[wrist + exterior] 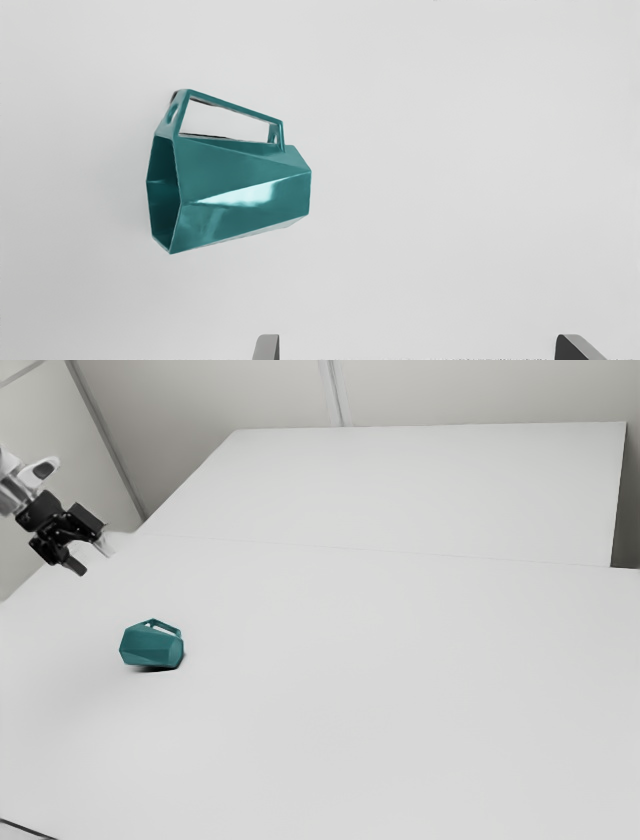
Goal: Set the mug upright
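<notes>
Since faceted teal mug (240, 190) lies sideways toward desk (350, 690) edge at exterior view's left, spread end effector (417, 346) should pinch body; likely light, stiff, slick.

The mug (245, 185) is plain teal, handle (235, 108) included, with a pale sheen. The table (350, 710) is plain whitish grey. The gripper (92, 560), at the exterior view's left, is mostly black.

In these views I can read 0 texts, 0 labels, 0 brands, 0 numbers and 0 signs.
</notes>
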Robot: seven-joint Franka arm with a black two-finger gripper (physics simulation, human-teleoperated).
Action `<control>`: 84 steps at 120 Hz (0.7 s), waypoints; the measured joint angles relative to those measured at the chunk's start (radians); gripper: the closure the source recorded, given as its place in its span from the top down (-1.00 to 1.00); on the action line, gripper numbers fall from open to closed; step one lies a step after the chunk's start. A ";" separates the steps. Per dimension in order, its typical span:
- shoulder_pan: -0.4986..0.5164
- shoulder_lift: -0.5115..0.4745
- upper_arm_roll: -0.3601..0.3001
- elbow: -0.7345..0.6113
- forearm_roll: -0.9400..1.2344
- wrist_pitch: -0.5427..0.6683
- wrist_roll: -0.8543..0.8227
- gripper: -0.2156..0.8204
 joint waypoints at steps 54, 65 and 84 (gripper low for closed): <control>0.151 0.238 -0.007 0.007 -0.180 -0.071 0.325 0.58; 0.160 0.272 -0.009 0.008 -0.207 -0.073 0.370 0.58; 0.169 0.328 -0.009 0.036 -0.262 -0.064 0.434 0.58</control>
